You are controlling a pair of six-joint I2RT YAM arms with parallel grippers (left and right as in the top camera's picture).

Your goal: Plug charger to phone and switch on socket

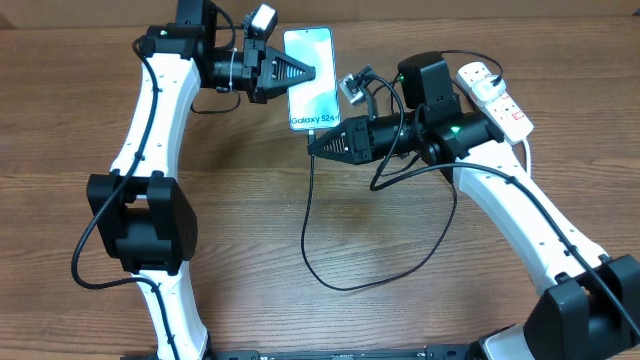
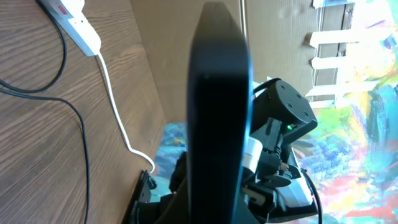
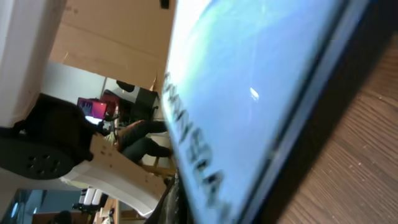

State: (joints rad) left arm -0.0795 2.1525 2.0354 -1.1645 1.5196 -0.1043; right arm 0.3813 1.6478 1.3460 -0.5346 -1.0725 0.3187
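The phone [image 1: 312, 78] has a light blue screen with "Galaxy S24" text and is held up above the table. My left gripper [image 1: 298, 72] is shut on its left edge. In the left wrist view the phone [image 2: 217, 106] shows edge-on as a dark slab. My right gripper [image 1: 316, 142] sits just below the phone's bottom edge, shut on the connector end of the black charger cable [image 1: 308, 230]. The right wrist view is partly filled by the phone screen [image 3: 261, 81], and the connector is hidden there. The white socket [image 1: 496, 97] lies at the far right, behind my right arm.
The charger cable loops over the table in front [image 1: 345, 285] and runs back under my right arm. The socket [image 2: 76, 22] and its thick white cord [image 2: 115, 102] show in the left wrist view. A cardboard wall [image 2: 186, 37] stands behind the table.
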